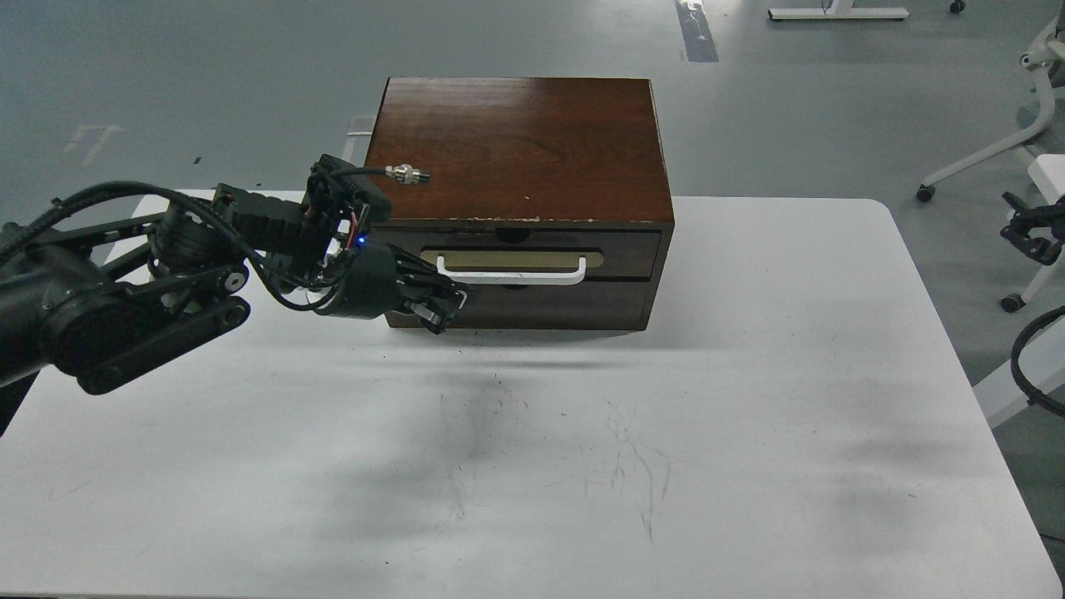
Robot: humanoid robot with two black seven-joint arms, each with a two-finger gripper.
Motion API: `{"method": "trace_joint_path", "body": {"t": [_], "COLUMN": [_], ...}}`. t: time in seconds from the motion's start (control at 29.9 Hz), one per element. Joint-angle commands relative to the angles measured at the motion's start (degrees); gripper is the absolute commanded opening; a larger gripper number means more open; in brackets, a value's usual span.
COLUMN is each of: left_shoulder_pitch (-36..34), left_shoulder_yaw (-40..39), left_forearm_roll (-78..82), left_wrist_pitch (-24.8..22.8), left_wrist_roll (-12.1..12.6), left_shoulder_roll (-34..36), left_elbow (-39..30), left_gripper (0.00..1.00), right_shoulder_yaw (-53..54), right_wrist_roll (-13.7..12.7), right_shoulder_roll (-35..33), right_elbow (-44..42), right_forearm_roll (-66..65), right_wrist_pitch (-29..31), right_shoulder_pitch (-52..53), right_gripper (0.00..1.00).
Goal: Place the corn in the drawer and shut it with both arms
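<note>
A dark brown wooden box (520,141) sits at the far side of a white table (749,374). In its front is the drawer (620,254), and it looks pushed almost all the way in. A white bar handle (512,274) runs across the drawer's front.

The corn is nowhere to be seen. It may be inside the drawer, but that is only a guess.

The left arm (125,308) comes in from the left. Its left gripper (445,309) is low, just in front of the box, near the left end of the handle. It is dark and bunched up, so I cannot tell if its fingers are apart or together, or if it touches the box.

The right gripper (1032,237) may be the dark part at the right edge, well away from the box. It is too small to tell its state.

The drawer looks stiff and hard, made of wood. It should slide if pushed flat on its front. The handle is thin and smooth, so it could slip. Pushing beside the handle, on the flat wood, looks safest.
</note>
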Motion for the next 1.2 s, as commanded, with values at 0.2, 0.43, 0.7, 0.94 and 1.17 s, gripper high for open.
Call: {"method": "trace_joint_path", "body": {"t": [0.2,0.43,0.7,0.94,1.17], "left_shoulder_pitch": [0.1,1.1,2.1,2.1,4.5], "left_shoulder_yaw": [-8.0,-12.0,-14.0,-20.0,-23.0], "left_forearm_roll": [-44.4,-76.3,-99.3,-108.2,-113.6], "left_wrist_pitch": [-0.2,-0.2,-0.2,-0.2,-0.2], "left_wrist_roll": [0.1,-0.3,-0.2,4.1,4.3], "left_shoulder_roll": [5.0,10.9,5.4,-7.8,-11.0], "left_elbow": [-1.7,2.8,30.8,55.6,56.5], "left_gripper": [0.9,0.98,0.98,0.98,0.98], "right_shoulder_yaw": [1.2,4.0,3.9,4.4,9.3], "right_wrist_roll": [2.5,7.3,4.0,3.3,2.8], "right_shoulder_roll": [0.1,-0.6,-0.7,0.0,1.5], "right_elbow": [0.1,0.4,0.4,0.8,0.8], "right_forearm_roll": [0.1,0.0,0.0,0.1,1.4], "right_wrist_pitch": [0.0,0.0,0.0,0.0,0.0], "right_shoulder_pitch": [0.5,2.9,9.5,14.6,12.0], "right_gripper": [1.0,1.0,1.0,1.0,1.0]}}
